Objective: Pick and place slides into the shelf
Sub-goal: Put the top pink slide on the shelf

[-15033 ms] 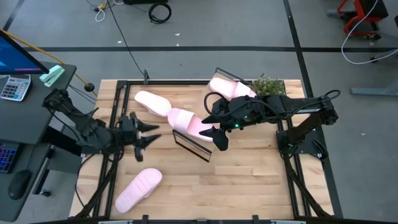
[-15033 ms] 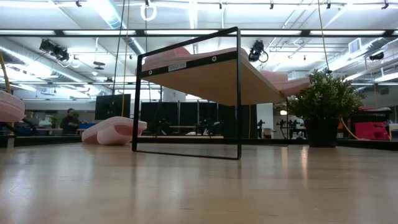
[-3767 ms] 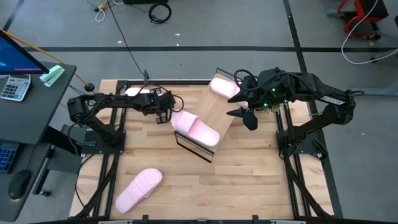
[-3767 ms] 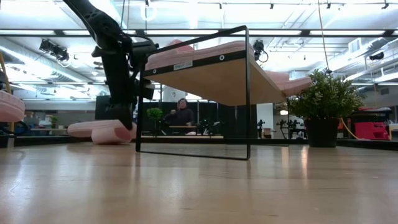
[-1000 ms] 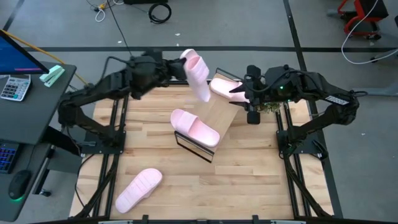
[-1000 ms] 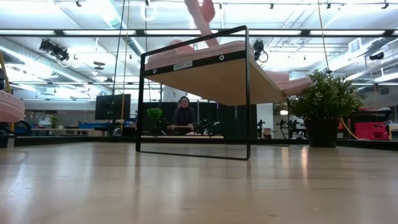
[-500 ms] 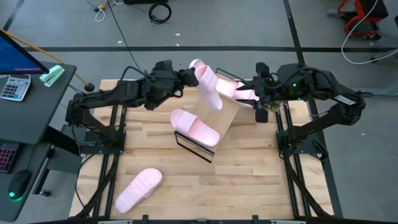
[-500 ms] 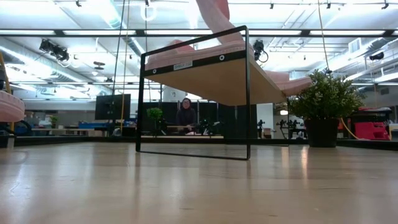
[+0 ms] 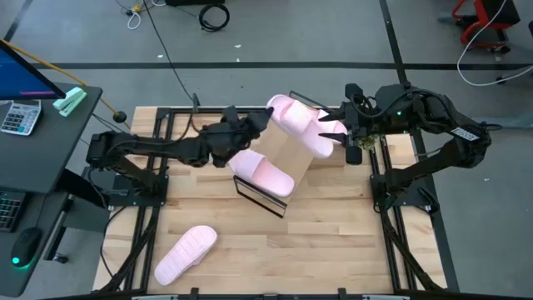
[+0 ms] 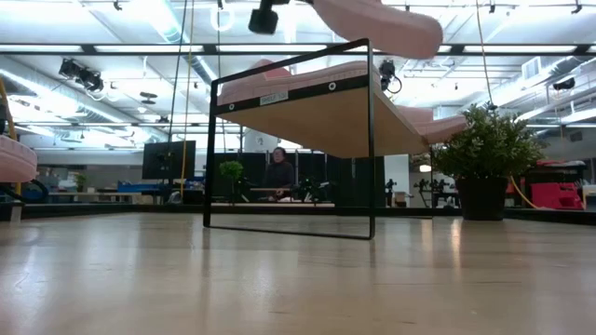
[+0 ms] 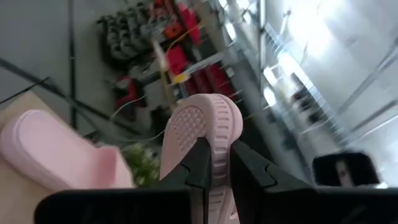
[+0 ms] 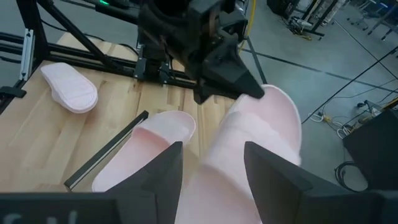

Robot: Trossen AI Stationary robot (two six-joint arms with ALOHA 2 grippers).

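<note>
My left gripper (image 9: 268,121) is shut on a pale pink slide (image 9: 298,127) that it carries over the shelf (image 9: 291,160), a light wood board on a black wire frame. A second slide (image 9: 262,172) lies on the board's near end and another slide (image 11: 56,155) lies at its far end. One more slide (image 9: 185,252) rests sole-up on the table, near left. My right gripper (image 9: 335,133) is open at the carried slide's free end (image 12: 249,146). I cannot tell whether it touches the slide. My left gripper pinches one end of the slide's sole (image 11: 217,146) through its thickness. One finger (image 11: 198,163) is on the treaded underside, the other on the opposite face. The fingers come in level from the table's left. The slide is lifted clear and sticks out past them toward the right, nearly level.
A potted plant (image 9: 360,115) stands at the table's far right corner, just behind my right gripper. The table's near right part (image 9: 333,250) is bare wood. A desk with a keyboard and calculator (image 9: 21,117) stands off the left edge.
My left gripper has come down and toward the table's right and near side with the slide, rolling its wrist. The slide, which was tilted on its side above the shelf's far end, now lies almost level over the board.
</note>
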